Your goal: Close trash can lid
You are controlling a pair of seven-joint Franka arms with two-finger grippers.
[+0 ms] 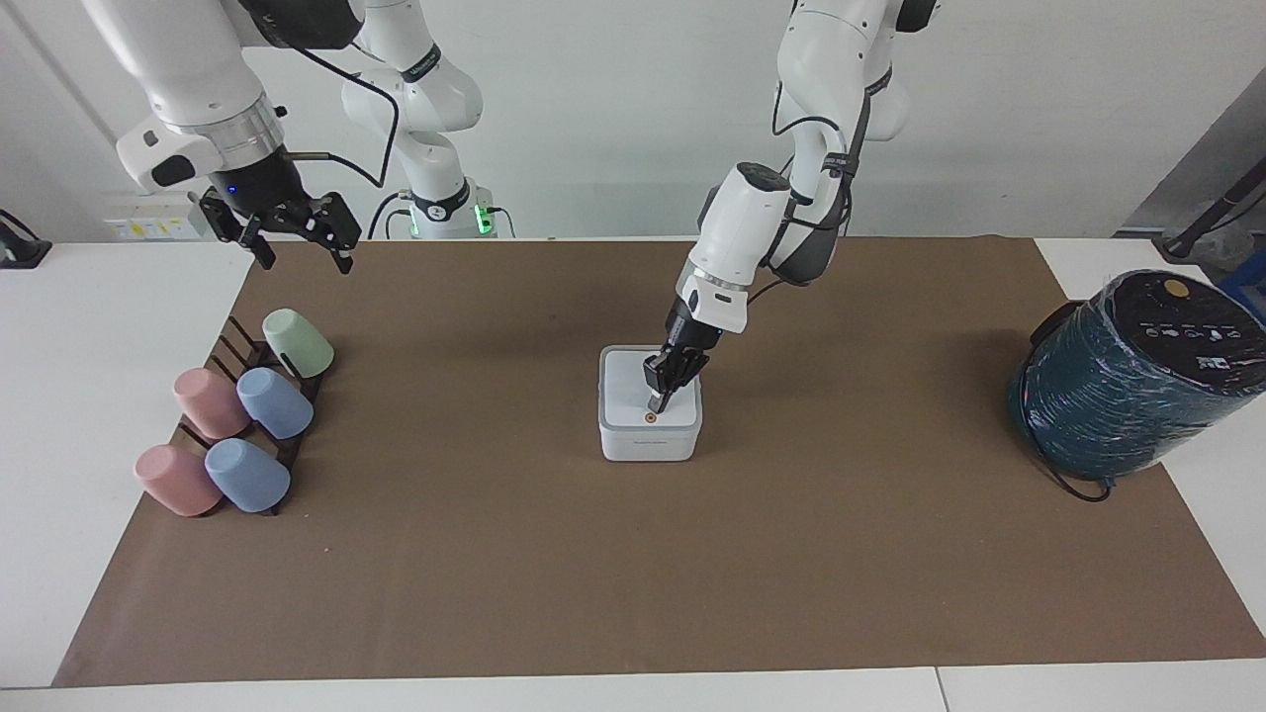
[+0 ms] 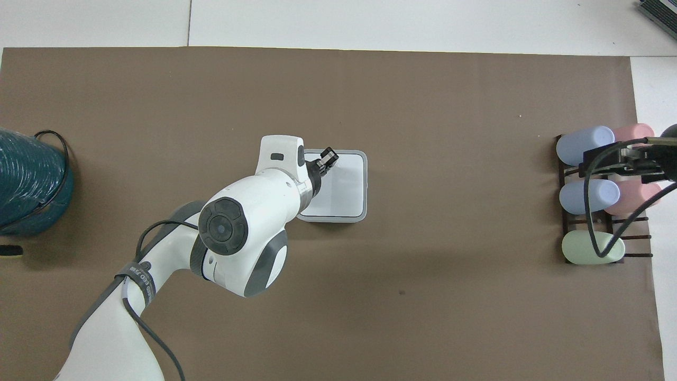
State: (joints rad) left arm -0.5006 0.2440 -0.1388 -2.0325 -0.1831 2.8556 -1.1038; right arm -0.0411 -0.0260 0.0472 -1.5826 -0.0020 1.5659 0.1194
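On the lid (image 1: 638, 391) (down flat), the left gripper (image 1: 656, 404) presses, seemingly closed, holding nothing.

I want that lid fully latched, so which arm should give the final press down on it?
The left. Its tool is on the lid, which lies flat on the trash can. The right tool waits up in the air above the cup rack at its own end.

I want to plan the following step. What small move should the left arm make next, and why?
Probably lift the left gripper straight up. The lid lies flat on the trash can, no contents showing, and the fingertips rest on it beside its orange dot. The right gripper waits above the cup rack.
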